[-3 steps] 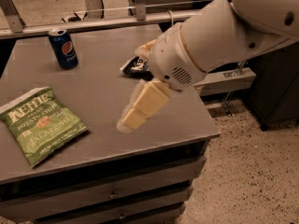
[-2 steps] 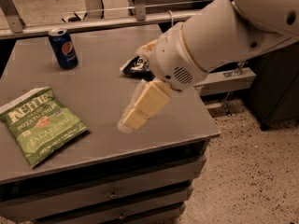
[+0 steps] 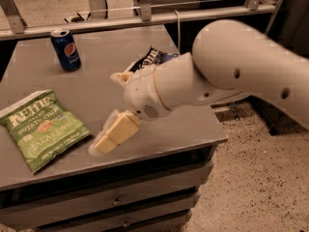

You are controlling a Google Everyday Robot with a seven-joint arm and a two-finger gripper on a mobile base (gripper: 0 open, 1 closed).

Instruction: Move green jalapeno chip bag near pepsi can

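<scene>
The green jalapeno chip bag [image 3: 43, 128] lies flat at the front left of the grey table [image 3: 101, 52], label up. The pepsi can [image 3: 66, 50] stands upright at the back left, well apart from the bag. My gripper [image 3: 114, 133] hangs just above the table near its front edge, a short way right of the bag and not touching it. It holds nothing that I can see. The white arm [image 3: 231, 71] reaches in from the right.
A dark blue chip bag [image 3: 154, 58] lies at the back right of the table, partly hidden behind my wrist. Drawers [image 3: 116, 202] sit under the tabletop. A rail [image 3: 145, 17] runs behind the table. Speckled floor [image 3: 251, 187] lies to the right.
My gripper and arm have moved left and down, closer to the green bag. The bag and the can have not moved.
</scene>
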